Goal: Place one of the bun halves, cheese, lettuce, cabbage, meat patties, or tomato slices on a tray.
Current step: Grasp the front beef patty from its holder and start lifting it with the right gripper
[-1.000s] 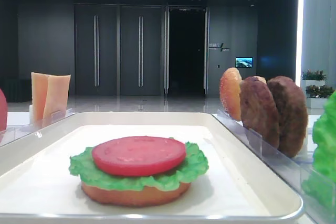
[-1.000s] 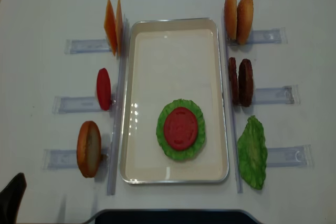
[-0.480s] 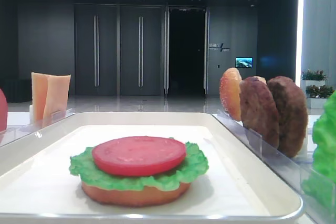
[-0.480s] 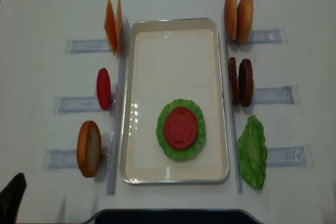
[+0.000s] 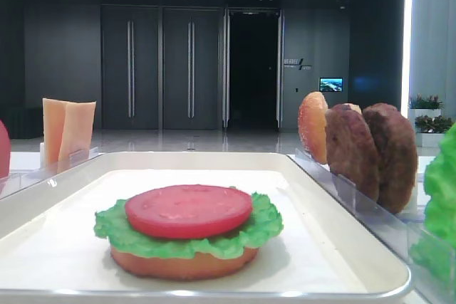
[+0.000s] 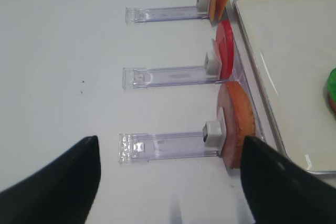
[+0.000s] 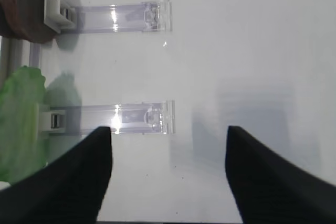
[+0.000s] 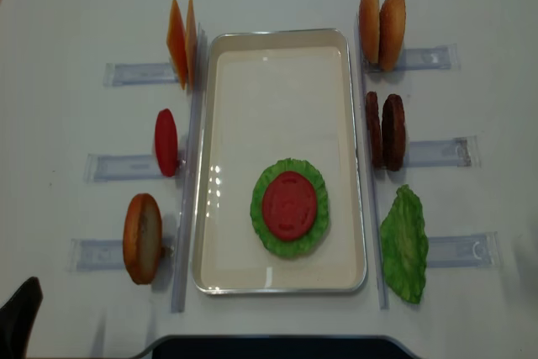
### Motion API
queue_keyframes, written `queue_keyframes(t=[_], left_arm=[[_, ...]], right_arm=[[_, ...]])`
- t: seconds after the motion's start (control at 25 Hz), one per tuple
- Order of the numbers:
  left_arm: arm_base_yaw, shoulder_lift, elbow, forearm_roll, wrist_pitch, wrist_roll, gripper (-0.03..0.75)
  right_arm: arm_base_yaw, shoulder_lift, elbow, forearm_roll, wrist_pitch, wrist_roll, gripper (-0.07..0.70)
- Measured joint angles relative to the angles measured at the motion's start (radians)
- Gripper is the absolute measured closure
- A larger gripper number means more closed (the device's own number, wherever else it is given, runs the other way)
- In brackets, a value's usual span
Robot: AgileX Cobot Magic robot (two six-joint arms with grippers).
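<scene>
On the tray [image 8: 220,107] you see a stack near its front end: a bun half [image 5: 182,264] at the bottom, a lettuce leaf [image 8: 313,181] over it, and a tomato slice [image 8: 290,206] on top. The rest of the tray's floor is bare cream.

To the tray's right you find three clear racks [image 8: 437,152] holding, from far to near, two upright bun halves [image 8: 381,28], the two meat patties [image 8: 386,131] standing on edge and touching, and a spare lettuce leaf [image 8: 405,245].

To the tray's left, matching racks carry the cheese [image 8: 181,41] slices upright, a single tomato slice on edge [image 8: 166,142], and one more bun half [image 8: 142,238] tilted on its rack.

The right gripper [image 7: 168,177] hovers over bare table beside the nearest right-hand rack; its two dark fingers [image 7: 73,182] stand wide apart with nothing between them. The left gripper [image 6: 170,182] hangs over the table near the front left rack, likewise spread wide and holding nothing.
</scene>
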Motion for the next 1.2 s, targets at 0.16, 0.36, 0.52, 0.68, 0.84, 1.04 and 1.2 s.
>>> queue_keyframes(t=[0.16, 0.36, 0.52, 0.68, 0.84, 1.04, 1.2], left_arm=[[0.000, 0.000, 0.000, 0.000, 0.000, 0.000, 0.076], [0.000, 0.000, 0.000, 0.000, 0.000, 0.000, 0.076], [0.000, 0.000, 0.000, 0.000, 0.000, 0.000, 0.076], [0.000, 0.000, 0.000, 0.000, 0.000, 0.000, 0.076], [0.000, 0.000, 0.000, 0.000, 0.000, 0.000, 0.076], [0.000, 0.000, 0.000, 0.000, 0.000, 0.000, 0.076], [0.000, 0.000, 0.000, 0.000, 0.000, 0.000, 0.076]], right_arm=[[0.000, 0.192, -0.111, 0.000, -0.003, -0.031, 0.161], [0.000, 0.372, -0.262, 0.001, -0.004, -0.062, 0.161], [0.000, 0.496, -0.375, 0.001, -0.005, -0.079, 0.161], [0.000, 0.617, -0.482, 0.001, -0.006, -0.089, 0.161], [0.000, 0.727, -0.569, 0.001, -0.004, -0.095, 0.161], [0.000, 0.830, -0.650, 0.001, 0.019, -0.096, 0.161], [0.000, 0.851, -0.677, 0.001, 0.046, -0.074, 0.161]])
